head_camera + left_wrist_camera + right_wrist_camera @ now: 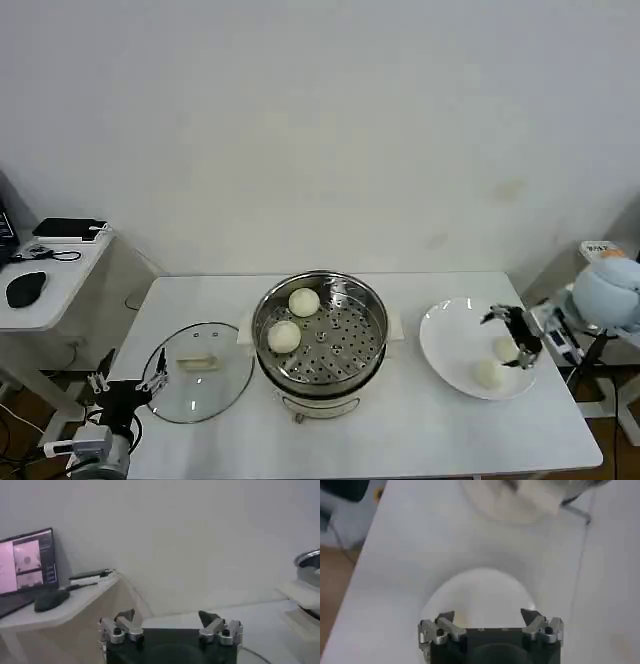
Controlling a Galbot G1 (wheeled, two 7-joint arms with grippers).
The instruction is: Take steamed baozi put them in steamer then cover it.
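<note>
1. The head view shows the whole white table [400, 440]. The steamer [320, 330] stands uncovered at its middle, with two steamed baozi on the perforated tray toward the pot's left side, one [304, 301] at the back and one [284, 336] nearer the front.
2. The cover [198, 371] lies flat on the table just left of the steamer, handle up.
3. A white plate [452, 350] sits to the right of the steamer and carries two more baozi, one [505, 348] partly behind the right gripper and one [489, 374] nearer the front edge.
4. The right gripper [520, 335] hangs over the plate's right part, right above the rear bun. The right wrist view adds what the head view cannot: its fingers [445, 625] are spread wide with nothing between them, the plate [480, 597] lying below them and the steamer's white handle [535, 497] farther off.
5. The left gripper [125, 388] waits off the table's left front corner, beside the cover's rim. The left wrist view shows its fingers [122, 625] also spread wide and empty, facing the wall, with a side desk [75, 597] holding a monitor [25, 562].
</note>
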